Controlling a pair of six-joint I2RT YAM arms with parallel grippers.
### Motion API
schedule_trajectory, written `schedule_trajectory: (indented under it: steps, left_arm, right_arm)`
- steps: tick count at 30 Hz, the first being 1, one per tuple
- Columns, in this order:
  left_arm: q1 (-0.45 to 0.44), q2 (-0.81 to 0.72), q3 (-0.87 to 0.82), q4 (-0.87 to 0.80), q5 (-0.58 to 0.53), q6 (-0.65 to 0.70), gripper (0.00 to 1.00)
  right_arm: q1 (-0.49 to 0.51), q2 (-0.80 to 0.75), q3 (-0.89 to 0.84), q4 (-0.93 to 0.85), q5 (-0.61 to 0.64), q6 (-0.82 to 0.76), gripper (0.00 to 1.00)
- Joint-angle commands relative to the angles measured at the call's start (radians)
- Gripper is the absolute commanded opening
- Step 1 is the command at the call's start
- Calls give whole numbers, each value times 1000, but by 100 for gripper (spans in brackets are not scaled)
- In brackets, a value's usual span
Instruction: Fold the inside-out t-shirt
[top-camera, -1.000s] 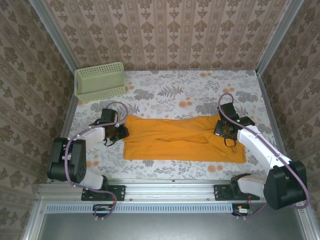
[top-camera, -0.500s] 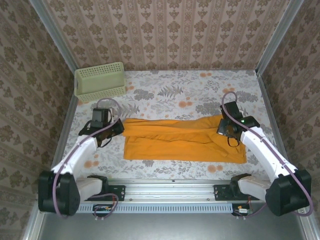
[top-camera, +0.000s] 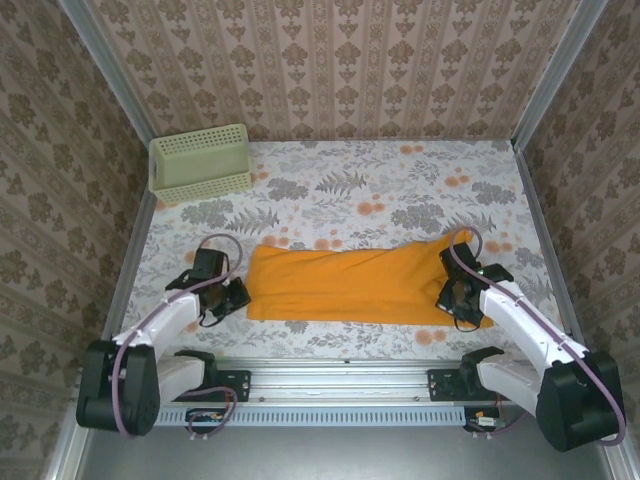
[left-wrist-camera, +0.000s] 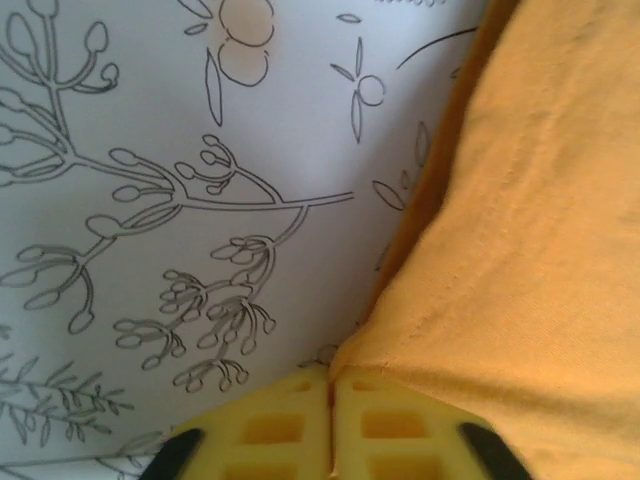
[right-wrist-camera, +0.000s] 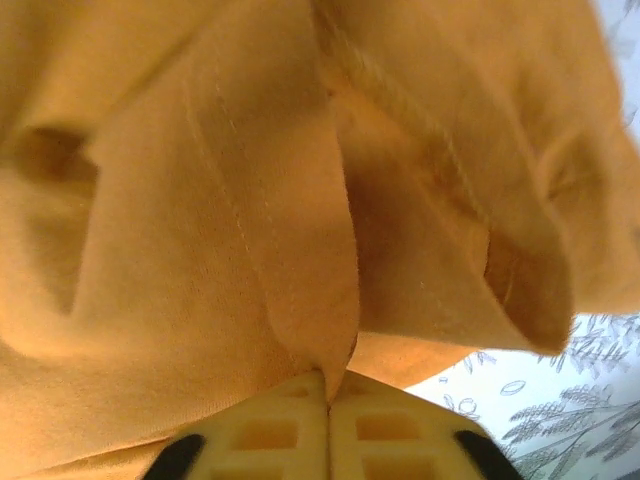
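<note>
Inside-out t-shirt (top-camera: 350, 285) lies flat on the table (top-camera: 350, 190) as a wide orange band running left-right in the near half, plain face up, no lettering visible. Left gripper (top-camera: 240, 293) sits low at the shirt's left end, near corner. In the left wrist view its yellow pads (left-wrist-camera: 270, 430) are pressed together with no gap. The shirt's (left-wrist-camera: 520, 230) corner runs right up to the seam at the gripper tip (left-wrist-camera: 330, 385), but I can't tell whether cloth is actually nipped. Right gripper (top-camera: 447, 295) is on the shirt's right end, near side. In the right wrist view its jaws are closed at the gripper tip (right-wrist-camera: 328, 390), and a fold of the orange cloth (right-wrist-camera: 200, 250) goes straight into the seam, so it's clamped on the shirt. Cloth there is bunched in several folds. Pale green basket (top-camera: 200, 160) sits at the far left corner, well apart from the shirt.
</note>
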Motion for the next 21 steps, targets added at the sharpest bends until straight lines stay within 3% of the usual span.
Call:
schedule_trajectory:
  steps: [1, 4, 6, 8, 13, 16, 18, 21]
  left_arm:
    - [6, 34, 102, -33, -57, 8, 31]
    - [6, -20, 167, -113, -160, 16, 42]
    - [-1, -73, 213, -156, -236, 29, 51]
    - [-27, -90, 263, -163, -272, 42, 52]
    - [-128, 33, 325, 10, -146, 42, 52]
    - [-191, 185, 376, 98, -100, 35, 52]
    - [-207, 276, 392, 145, -76, 35, 52]
    - [-191, 396, 390, 217, -53, 19, 52]
  right_arm:
    - [1, 1, 33, 37, -38, 38, 36]
    - [1, -21, 125, -40, 47, -2, 55]
    - [1, -48, 189, -77, 113, -39, 60]
    - [1, -54, 238, -72, 150, -75, 62]
    - [-2, 107, 329, 59, 93, -164, 64]
    - [-50, 262, 361, 153, -17, -167, 63]
    - [-103, 339, 342, 231, -106, -150, 60]
    - [-160, 459, 322, 315, -135, -140, 60]
